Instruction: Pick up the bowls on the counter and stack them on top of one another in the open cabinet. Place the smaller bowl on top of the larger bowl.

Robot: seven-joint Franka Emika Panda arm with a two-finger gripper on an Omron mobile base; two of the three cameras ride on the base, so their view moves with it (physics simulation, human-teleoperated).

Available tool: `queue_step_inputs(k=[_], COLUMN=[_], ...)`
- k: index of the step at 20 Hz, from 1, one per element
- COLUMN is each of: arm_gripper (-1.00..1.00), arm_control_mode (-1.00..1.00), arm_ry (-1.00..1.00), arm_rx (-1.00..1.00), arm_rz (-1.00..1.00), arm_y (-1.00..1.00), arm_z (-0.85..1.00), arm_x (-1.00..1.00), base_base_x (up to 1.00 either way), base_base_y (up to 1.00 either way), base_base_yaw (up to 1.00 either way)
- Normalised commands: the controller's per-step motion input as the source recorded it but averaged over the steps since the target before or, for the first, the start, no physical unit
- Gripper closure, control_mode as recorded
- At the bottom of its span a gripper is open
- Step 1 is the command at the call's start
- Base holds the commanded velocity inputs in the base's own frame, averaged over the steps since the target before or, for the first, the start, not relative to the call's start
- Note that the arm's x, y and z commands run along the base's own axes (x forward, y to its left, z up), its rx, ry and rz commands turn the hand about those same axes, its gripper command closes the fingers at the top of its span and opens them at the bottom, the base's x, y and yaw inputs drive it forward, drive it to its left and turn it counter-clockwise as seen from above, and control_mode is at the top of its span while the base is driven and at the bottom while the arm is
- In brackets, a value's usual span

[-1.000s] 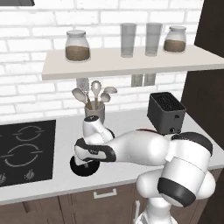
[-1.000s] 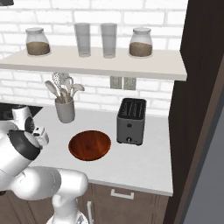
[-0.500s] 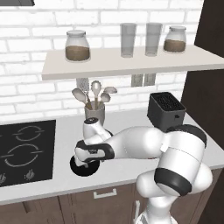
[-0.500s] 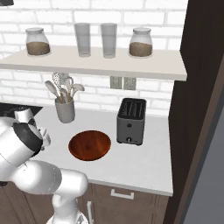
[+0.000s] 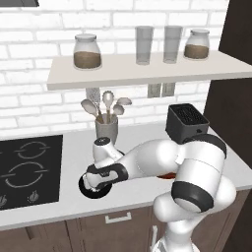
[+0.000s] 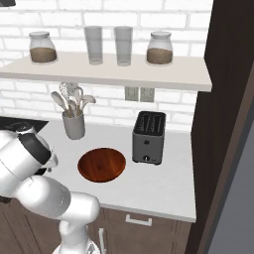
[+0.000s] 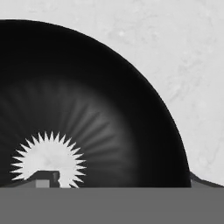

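- Reaching low over the smaller bowl (image 5: 93,188), your gripper (image 5: 98,179) hangs right above it on the tabletop (image 5: 74,152), at about 3 o'clock of the black cooktop (image 5: 27,170); you are at the first pick, by my reading.
- You cannot tell from these views whether the fingers are spread or closed; nothing appears to be lifted yet.
- From the hand camera, the smaller bowl (image 7: 87,109) shows a glossy black, smoothly curved inside with fine radial ribs and a pale starburst glint at its bottom; the marbled light tabletop (image 7: 175,52) lies past its rim toward 2 o'clock.
- In the right base view, the larger bowl (image 6: 101,164) sits wide, shallow and reddish-brown with a sheen, at 9 o'clock of the dark toaster (image 6: 149,137) and 5 o'clock of the grey utensil cup (image 6: 74,125).
- Next, you need one finger inside the thin rim and one outside, then a firm close; the slick glaze may slip.
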Motion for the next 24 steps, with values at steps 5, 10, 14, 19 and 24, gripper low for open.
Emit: queue_step_inputs(k=[5, 10, 14, 19, 24], arm_gripper=[-1.00, -1.00, -1.00, -1.00, -1.00], arm_control_mode=[-1.00, -1.00, -1.00, -1.00, -1.00], arm_ry=[-0.05, -0.06, -0.10, -0.01, 0.00], arm_rx=[0.00, 0.00, 0.03, 0.08, 0.04], arm_rz=[0.00, 0.00, 0.00, 0.00, 0.00], arm_y=[0.00, 0.00, -0.23, -0.22, 0.00], arm_z=[-0.20, -0.25, 0.00, 0.00, -0.10], arm_x=[0.15, 0.05, -0.04, 0.00, 0.07], base_base_x=[0.00, 0.00, 0.00, 0.00, 0.00], base_base_y=[0.00, 0.00, 0.00, 0.00, 0.00], base_base_yaw=[0.00, 0.00, 0.00, 0.00, 0.00])
